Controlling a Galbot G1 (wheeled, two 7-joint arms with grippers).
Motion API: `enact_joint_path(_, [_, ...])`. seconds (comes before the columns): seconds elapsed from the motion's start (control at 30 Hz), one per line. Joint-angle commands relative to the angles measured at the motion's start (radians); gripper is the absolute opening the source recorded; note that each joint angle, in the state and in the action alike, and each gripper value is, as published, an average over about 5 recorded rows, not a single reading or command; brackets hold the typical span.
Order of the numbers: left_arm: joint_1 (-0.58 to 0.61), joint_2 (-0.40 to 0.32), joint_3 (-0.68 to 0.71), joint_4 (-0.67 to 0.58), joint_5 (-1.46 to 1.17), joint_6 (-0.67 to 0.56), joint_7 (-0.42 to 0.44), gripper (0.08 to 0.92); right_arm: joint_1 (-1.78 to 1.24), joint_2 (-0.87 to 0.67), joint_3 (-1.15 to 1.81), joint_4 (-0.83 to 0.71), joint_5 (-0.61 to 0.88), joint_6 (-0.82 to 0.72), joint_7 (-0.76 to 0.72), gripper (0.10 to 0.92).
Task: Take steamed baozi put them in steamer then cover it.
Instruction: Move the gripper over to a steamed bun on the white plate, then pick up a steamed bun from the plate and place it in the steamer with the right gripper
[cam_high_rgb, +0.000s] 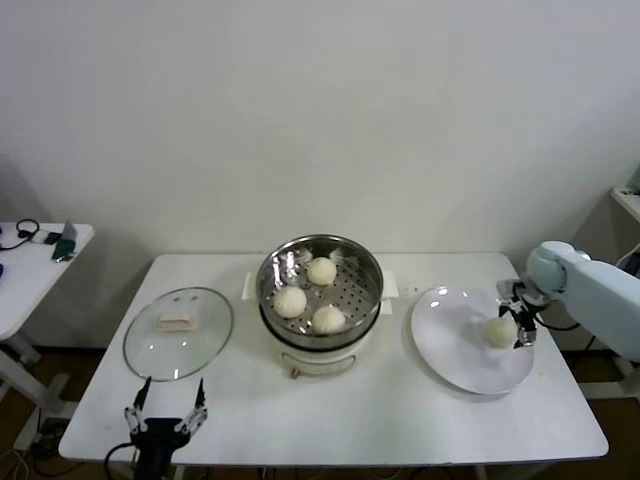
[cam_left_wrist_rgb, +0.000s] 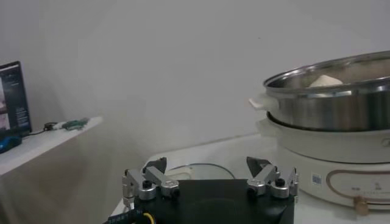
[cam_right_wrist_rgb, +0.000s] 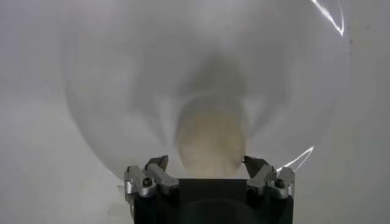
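Three steamed baozi (cam_high_rgb: 320, 270) lie in the steel steamer (cam_high_rgb: 366, 262) on its cream-white pot base at the table's middle. A fourth baozi (cam_high_rgb: 499, 331) lies on the white plate (cam_high_rgb: 450, 350) to the right. My right gripper (cam_high_rgb: 521, 322) is open around it from the right side; in the right wrist view the bun (cam_right_wrist_rgb: 210, 141) sits between the spread fingers, apart from them. The glass cover (cam_high_rgb: 178, 333) with its cream handle lies flat on the table to the left. My left gripper (cam_high_rgb: 166, 410) is open and empty at the table's front edge, below the cover.
The steamer (cam_left_wrist_rgb: 329, 97) rises to the right of the left gripper (cam_left_wrist_rgb: 207, 173) in the left wrist view. A small side table (cam_high_rgb: 40, 260) with cables stands at the far left. A shelf edge (cam_high_rgb: 628, 200) is at the far right.
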Motion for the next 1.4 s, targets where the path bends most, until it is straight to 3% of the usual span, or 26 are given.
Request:
enact_joint_path(0.03, [0.001, 0.000, -0.002, 0.001, 0.003, 0.000, 0.000, 0.823, -0.030, 0.047, 0.046, -0.060, -0.038, 0.023, -0.001, 0.823])
enact_joint_path(0.43, [-0.007, 0.000, -0.001, 0.003, 0.002, 0.003, 0.000, 0.823, -0.027, 0.060, 0.048, -0.073, -0.045, 0.029, -0.030, 0.811])
enact_joint_path(0.6, [-0.005, -0.001, -0.003, 0.003, 0.001, 0.002, 0.000, 0.823, -0.020, 0.054, 0.042, -0.069, -0.046, 0.030, -0.037, 0.725])
enact_joint_path(0.77, [-0.004, -0.001, -0.002, 0.002, 0.000, 0.001, 0.000, 0.823, -0.009, 0.046, 0.037, -0.062, -0.016, 0.019, -0.037, 0.693])
enact_joint_path(1.1, [-0.014, 0.003, 0.014, -0.005, -0.004, -0.001, 0.002, 0.823, 0.323, 0.015, -0.255, 0.052, 0.468, -0.142, -0.002, 0.685])
enact_joint_path(1.4, [-0.044, 0.016, 0.080, -0.004, -0.004, 0.000, 0.004, 0.823, 0.682, 0.159, -0.556, 0.122, 0.870, -0.221, 0.043, 0.687])
